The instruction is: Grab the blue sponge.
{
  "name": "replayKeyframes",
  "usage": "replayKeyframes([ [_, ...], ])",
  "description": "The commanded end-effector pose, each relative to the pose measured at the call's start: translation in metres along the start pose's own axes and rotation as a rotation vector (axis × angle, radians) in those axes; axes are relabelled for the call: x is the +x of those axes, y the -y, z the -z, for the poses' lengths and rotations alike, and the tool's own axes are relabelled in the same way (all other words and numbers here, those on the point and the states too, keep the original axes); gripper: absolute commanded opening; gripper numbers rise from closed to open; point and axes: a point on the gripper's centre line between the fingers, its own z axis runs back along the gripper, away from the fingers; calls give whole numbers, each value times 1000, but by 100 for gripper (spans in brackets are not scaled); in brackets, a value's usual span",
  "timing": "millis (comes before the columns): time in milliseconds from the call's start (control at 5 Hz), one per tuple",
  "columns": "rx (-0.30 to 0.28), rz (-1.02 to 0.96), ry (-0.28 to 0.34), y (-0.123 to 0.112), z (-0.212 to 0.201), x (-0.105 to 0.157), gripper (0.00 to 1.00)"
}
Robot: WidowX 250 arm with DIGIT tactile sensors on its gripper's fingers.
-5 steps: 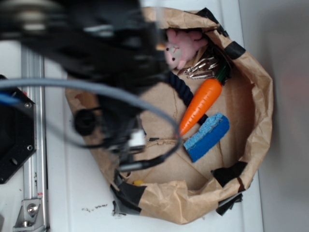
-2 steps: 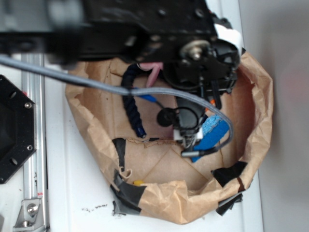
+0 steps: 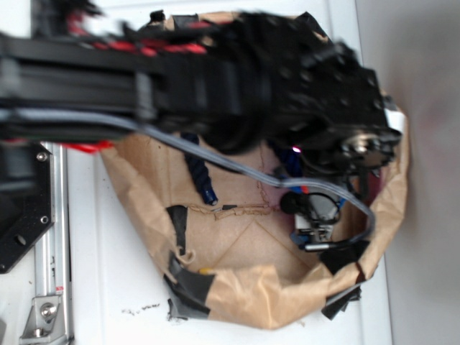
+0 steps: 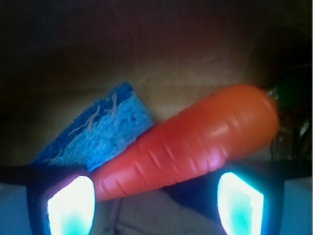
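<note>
Gripper (image 4: pixel 155 205) spread wide (empty), carrot (image 4: pixel 195 139) and blue sponge (image 4: pixel 95 132) beyond.

1. An orange carrot (image 4: pixel 195 139) lies slantwise across the wrist view, its thick end up at the right, where a dark green top (image 4: pixel 288 90) shows.
2. A brown paper bag (image 3: pixel 251 302), patched with black tape (image 3: pixel 188 291), sits on a white table (image 3: pixel 108 287).
3. A dark navy rope (image 3: pixel 200 172) curves down inside the bag.
</note>
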Motion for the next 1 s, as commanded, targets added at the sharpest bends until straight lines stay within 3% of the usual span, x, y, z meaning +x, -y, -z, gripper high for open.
replayKeyframes([
  [0, -5, 135, 66, 35, -4, 17, 100],
  [200, 2, 145, 77, 40, -17, 2, 100],
  [400, -37, 110, 173, 31, -58, -14, 100],
  [600, -40, 126, 210, 30, -81, -19, 100],
  [800, -16, 152, 224, 33, -80, -19, 100],
])
